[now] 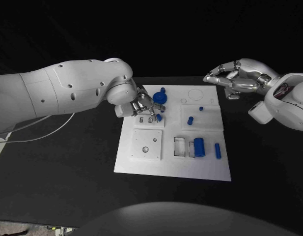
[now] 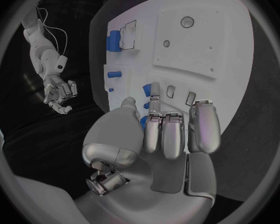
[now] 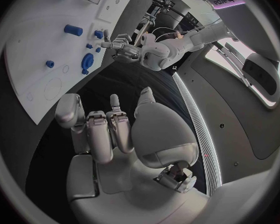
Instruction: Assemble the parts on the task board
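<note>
Hovering over the task board's (image 1: 146, 164) far left corner, the left hand (image 1: 138, 105) reaches for a small blue part (image 1: 158, 117) on the board. The right hand (image 1: 234, 78) hangs beyond the far right edge — fingers curled, holding nothing. At least seven blue parts show.

The board (image 1: 146, 164) is matt white, smooth, plastic-looking, with shallow recessed plates. The parts (image 1: 199, 146) appear as smooth blue plastic with a slight sheen. Both hands, left (image 1: 141, 105) and right (image 1: 233, 78), show glossy silver metallic finish, their arms (image 1: 52, 91) smooth white plastic shell; the table (image 1: 66, 167) is matt black.
</note>
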### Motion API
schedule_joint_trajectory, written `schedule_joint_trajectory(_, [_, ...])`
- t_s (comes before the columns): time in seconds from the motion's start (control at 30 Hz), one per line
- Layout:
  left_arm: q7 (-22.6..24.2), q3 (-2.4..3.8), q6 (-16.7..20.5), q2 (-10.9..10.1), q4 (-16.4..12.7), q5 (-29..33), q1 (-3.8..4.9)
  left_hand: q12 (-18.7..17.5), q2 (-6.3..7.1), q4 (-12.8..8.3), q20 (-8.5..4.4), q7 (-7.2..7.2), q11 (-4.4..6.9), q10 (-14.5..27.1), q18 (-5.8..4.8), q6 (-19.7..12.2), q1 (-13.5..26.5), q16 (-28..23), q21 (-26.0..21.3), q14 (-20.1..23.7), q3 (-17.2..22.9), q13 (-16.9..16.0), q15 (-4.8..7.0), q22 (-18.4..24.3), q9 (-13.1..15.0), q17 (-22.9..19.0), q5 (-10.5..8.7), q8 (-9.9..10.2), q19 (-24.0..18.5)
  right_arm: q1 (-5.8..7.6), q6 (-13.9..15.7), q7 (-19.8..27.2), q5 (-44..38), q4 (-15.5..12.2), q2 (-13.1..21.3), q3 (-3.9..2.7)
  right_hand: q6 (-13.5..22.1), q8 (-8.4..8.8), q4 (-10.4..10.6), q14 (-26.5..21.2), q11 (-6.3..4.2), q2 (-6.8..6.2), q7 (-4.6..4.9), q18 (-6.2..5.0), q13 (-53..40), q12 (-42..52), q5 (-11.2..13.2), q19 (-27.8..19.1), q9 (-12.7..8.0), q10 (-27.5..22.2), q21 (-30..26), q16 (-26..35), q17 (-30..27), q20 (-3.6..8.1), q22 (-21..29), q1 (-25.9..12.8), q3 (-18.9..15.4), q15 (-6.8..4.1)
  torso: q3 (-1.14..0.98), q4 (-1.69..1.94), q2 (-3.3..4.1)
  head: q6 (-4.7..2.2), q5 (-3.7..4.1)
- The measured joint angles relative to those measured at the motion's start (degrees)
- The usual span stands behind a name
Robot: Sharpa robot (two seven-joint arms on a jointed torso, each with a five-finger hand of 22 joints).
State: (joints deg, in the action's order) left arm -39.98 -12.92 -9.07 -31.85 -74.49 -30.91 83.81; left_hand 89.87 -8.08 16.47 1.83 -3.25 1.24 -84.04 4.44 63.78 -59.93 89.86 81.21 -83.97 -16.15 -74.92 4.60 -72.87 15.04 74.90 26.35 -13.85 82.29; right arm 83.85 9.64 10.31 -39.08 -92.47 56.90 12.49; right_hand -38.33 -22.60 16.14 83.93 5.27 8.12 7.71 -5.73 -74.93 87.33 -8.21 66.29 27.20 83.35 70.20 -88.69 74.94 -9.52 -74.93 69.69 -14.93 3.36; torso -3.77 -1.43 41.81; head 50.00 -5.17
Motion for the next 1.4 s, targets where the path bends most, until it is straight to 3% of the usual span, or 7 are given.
schedule_joint_trajectory(0.63, [0.0,0.01,-0.2,0.4,0.7,-0.8,-0.3,0.0,0.04,-0.1,0.0,0.08,0.0,0.0,0.0,0.3,-0.5,0.0,-0.5,0.0,0.1,0.0,0.0,0.6,0.4,0.0,0.62,0.1,0.0,-0.04,-0.7,-0.3,0.1,0.4,-0.3,0.15,0.0,0.0,0.0,0.0,0.06,0.3,0.0,0.01,-0.1,-0.2,-0.2,-0.7,0.0,-0.5,-0.5,0.3,0.0,-0.09,0.0,1.2,0.0,0.0,0.25,-0.09,-0.16,0.0,-0.2])
schedule_joint_trajectory(1.4, [0.0,0.01,-0.2,1.5,2.3,-0.8,-1.11,0.0,0.19,-0.6,0.17,0.2,0.0,0.0,0.0,0.6,-2.4,0.0,-1.0,0.0,0.6,0.0,0.0,1.0,1.2,0.0,2.23,0.8,-0.2,-0.14,-1.5,-0.7,0.1,0.7,-0.4,0.24,-0.4,0.0,-0.3,0.0,0.18,0.6,0.04,0.01,-0.2,-0.7,-1.1,-1.5,0.0,-1.1,-1.0,0.6,0.0,-0.11,0.0,2.4,0.0,0.0,0.39,-0.15,-0.26,0.0,-0.04])
